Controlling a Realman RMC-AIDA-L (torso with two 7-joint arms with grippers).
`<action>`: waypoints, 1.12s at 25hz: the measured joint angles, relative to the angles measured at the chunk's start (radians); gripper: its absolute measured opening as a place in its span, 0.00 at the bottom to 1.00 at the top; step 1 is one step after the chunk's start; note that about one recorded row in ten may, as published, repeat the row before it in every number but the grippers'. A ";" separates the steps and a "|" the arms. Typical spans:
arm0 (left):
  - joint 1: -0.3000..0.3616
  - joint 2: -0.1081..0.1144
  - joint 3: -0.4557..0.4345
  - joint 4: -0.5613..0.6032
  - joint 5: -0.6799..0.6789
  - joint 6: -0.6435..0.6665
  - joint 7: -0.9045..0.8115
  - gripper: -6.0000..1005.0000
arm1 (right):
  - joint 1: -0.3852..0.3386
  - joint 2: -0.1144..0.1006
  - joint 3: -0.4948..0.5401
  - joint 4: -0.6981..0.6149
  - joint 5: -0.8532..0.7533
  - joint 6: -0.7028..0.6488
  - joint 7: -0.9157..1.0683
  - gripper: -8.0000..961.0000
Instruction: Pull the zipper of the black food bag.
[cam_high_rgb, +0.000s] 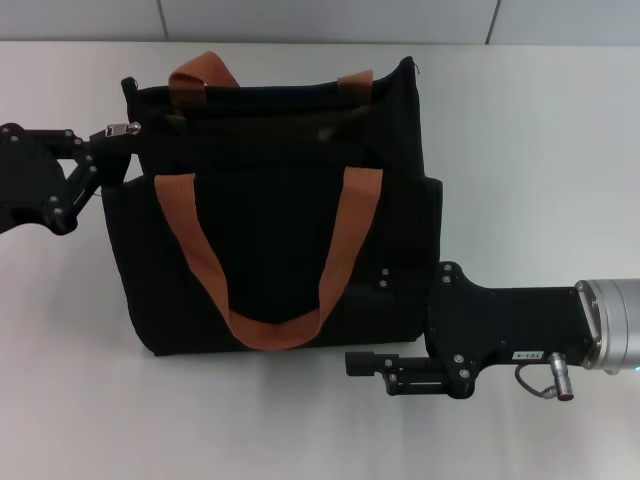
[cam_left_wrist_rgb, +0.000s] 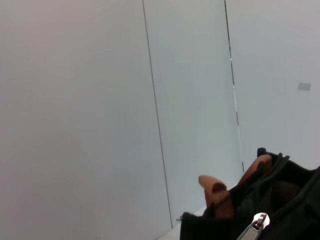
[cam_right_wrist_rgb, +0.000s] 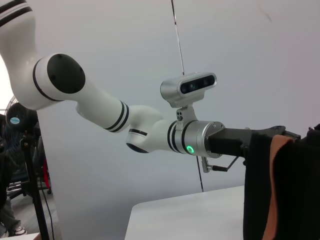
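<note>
Zipper (cam_high_rgb: 122, 129) clenched in my left tool (cam_high_rgb: 100, 150) at the black food bag (cam_high_rgb: 280, 250) top corner, track running sideways; wrist view shows the tab close. Right tool (cam_high_rgb: 365, 363), grip unclear, hovers beside the bag above the tabletop (cam_high_rgb: 530, 150).

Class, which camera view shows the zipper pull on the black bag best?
The head view: the zipper pull sits at the bag's top corner, at the left end effector. The left wrist view shows it cut off at the edge; the right wrist view does not show it.
</note>
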 joint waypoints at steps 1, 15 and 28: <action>0.002 0.000 0.000 -0.001 -0.004 0.005 0.004 0.11 | 0.000 0.000 0.000 0.000 0.000 -0.001 0.000 0.66; 0.042 -0.031 -0.001 -0.005 -0.050 0.059 0.083 0.02 | 0.044 -0.005 0.000 -0.024 0.124 -0.248 0.248 0.66; 0.070 -0.044 -0.001 -0.006 -0.084 0.079 0.134 0.02 | 0.134 -0.001 0.002 -0.032 0.173 -0.160 0.486 0.66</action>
